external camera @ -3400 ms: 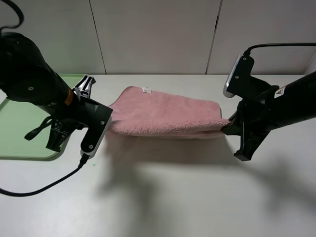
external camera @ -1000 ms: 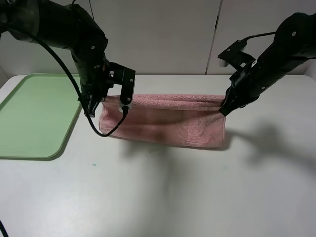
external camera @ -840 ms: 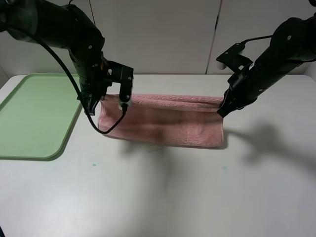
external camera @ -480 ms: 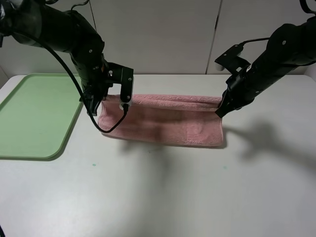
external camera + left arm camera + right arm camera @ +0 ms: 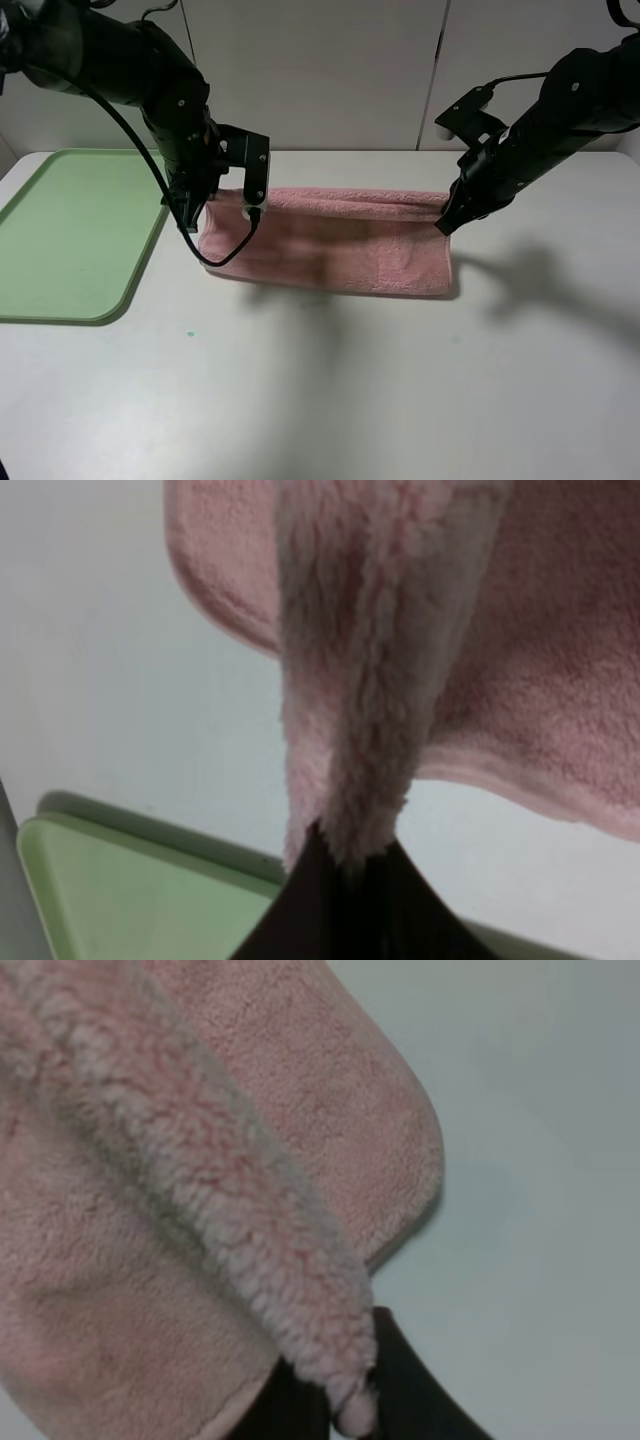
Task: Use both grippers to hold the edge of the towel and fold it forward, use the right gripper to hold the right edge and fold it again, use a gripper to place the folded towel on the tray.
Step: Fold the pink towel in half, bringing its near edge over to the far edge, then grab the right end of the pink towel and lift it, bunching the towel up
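The pink towel (image 5: 340, 250) is lying across the middle of the white table (image 5: 330, 400) with its long axis running from 9 to 3 o'clock. Its stitched edge (image 5: 350, 203) is being held up as a taut ridge along the towel's 12 o'clock side. The left gripper (image 5: 192, 222) is pinching the 9 o'clock end of that edge, jaws closed tight on the cloth. The right gripper (image 5: 446, 224) is doing the same at the 3 o'clock end. Each arm is working its own side, with neither crossing the middle.

From the held ridge the cloth is sloping down toward 6 o'clock, where the near side is resting on the table. Both wrist views show a flat pink layer lying under the raised cloth, so the towel appears to be doubled already. The first fold therefore looks close to done – the coming move seems to turn on laying the ridge down square over that lower layer.

The light green tray (image 5: 70, 240) is sitting at 9 o'clock, just beside the left arm, so that arm is nearer to it.

In the left wrist view the left gripper (image 5: 345, 905) is showing only as a dark wedge, and the right gripper (image 5: 350, 1405) likewise – fluffy pile is hiding the fingertips. The towel's label and loop are not visible.
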Available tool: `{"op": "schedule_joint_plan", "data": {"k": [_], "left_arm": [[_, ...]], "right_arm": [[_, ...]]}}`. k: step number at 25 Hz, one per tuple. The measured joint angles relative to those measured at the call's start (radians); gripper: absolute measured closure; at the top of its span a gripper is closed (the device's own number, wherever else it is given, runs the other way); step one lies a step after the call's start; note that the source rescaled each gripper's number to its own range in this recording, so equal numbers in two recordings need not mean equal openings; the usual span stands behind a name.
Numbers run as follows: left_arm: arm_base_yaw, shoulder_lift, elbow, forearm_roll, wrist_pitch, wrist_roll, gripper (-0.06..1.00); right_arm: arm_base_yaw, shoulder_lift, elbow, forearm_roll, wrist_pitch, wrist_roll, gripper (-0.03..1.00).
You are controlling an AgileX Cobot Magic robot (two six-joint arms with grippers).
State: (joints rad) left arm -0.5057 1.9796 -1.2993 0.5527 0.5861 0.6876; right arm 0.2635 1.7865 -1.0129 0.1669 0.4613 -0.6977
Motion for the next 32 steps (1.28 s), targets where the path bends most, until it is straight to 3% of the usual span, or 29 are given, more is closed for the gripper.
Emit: {"op": "schedule_joint_plan", "data": {"k": [4, 6, 9, 11, 14, 17, 20, 28, 32], "left_arm": [[0.0, 0.0, 0.0, 0.002, -0.012, 0.0, 0.93], [0.0, 0.0, 0.0, 0.006, -0.019, 0.0, 0.9], [0.004, 0.0, 0.0, 0.02, -0.033, 0.0, 0.8], [0.007, 0.0, 0.0, 0.03, -0.057, 0.0, 0.7], [0.008, 0.0, 0.0, 0.066, -0.108, -0.017, 0.5], [0.009, 0.0, 0.0, 0.109, -0.174, -0.056, 0.3], [0.01, 0.002, 0.0, 0.121, -0.224, -0.079, 0.2], [0.01, 0.005, 0.0, 0.125, -0.259, -0.097, 0.12], [0.01, 0.005, 0.0, 0.125, -0.259, -0.165, 0.01]], "right_arm": [[0.0, 0.0, 0.0, -0.007, -0.023, 0.0, 0.91], [-0.001, 0.0, 0.0, -0.015, -0.045, 0.0, 0.76], [-0.008, 0.0, 0.0, -0.026, -0.093, 0.0, 0.4], [-0.009, 0.0, 0.0, -0.028, -0.137, 0.001, 0.21], [-0.009, 0.0, 0.0, -0.03, -0.208, 0.002, 0.04], [-0.011, 0.0, 0.0, -0.032, -0.259, 0.002, -0.02], [-0.011, 0.0, 0.0, -0.032, -0.27, 0.002, -0.03], [-0.011, 0.0, 0.0, -0.033, -0.269, 0.002, -0.03], [-0.011, 0.0, 0.0, -0.033, -0.262, 0.002, -0.03]]}}
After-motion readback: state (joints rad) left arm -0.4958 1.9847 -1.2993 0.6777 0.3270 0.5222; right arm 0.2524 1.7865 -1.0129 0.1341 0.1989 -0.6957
